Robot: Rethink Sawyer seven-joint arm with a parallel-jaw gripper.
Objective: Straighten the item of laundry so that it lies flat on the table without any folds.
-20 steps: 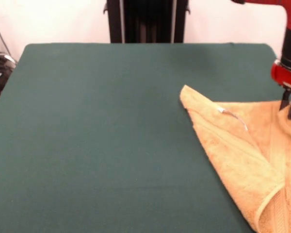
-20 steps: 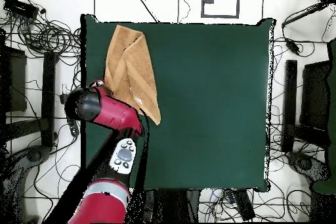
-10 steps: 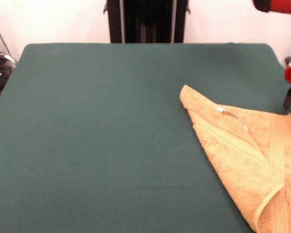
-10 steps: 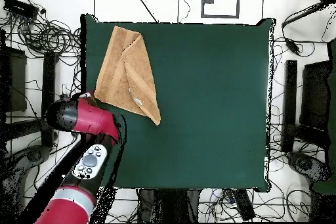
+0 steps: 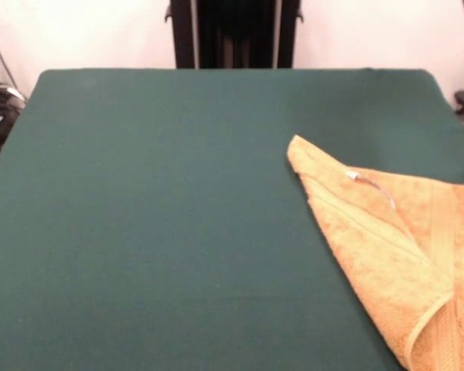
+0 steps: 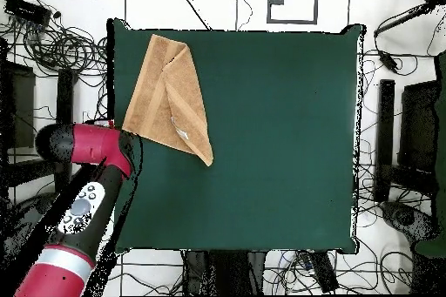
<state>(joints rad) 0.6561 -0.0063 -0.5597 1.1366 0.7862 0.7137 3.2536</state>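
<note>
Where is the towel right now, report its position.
In the overhead view the towel lies folded at the table's upper left corner, just above the arm's red head; in the front view it fills the lower right.

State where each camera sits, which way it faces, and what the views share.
Front view: sits across the table, facing over it toward the white wall; shows the folded orange towel at right; almost none of the arm.
Overhead view: sits above, looking straight down; shows the whole table, the towel near its left edge and the red arm beside it; its hand is hidden.
Shared: table and towel.
</note>
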